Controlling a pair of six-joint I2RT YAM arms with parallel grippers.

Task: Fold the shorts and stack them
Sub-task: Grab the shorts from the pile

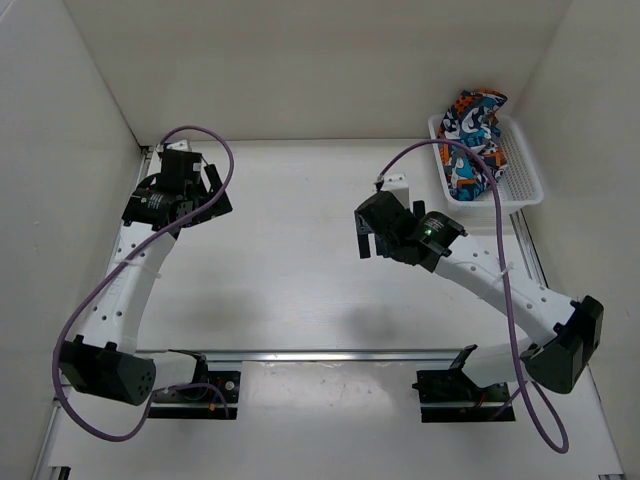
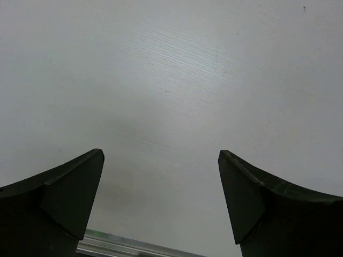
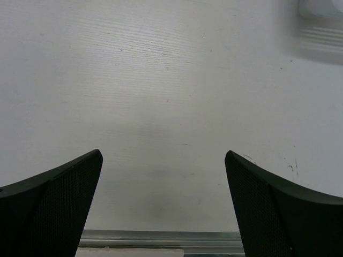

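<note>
The shorts, a crumpled patchwork of teal, orange, navy and white, lie bunched in a white basket at the table's far right corner. My right gripper hovers open and empty over the bare white table, left of and nearer than the basket. My left gripper is open and empty near the far left side. Each wrist view shows only bare table between spread fingers: left gripper, right gripper. The shorts appear in neither wrist view.
White walls enclose the table on the left, back and right. A metal rail crosses the table near the arm bases. Purple cables loop over both arms. A blurred white shape sits at the right wrist view's top right.
</note>
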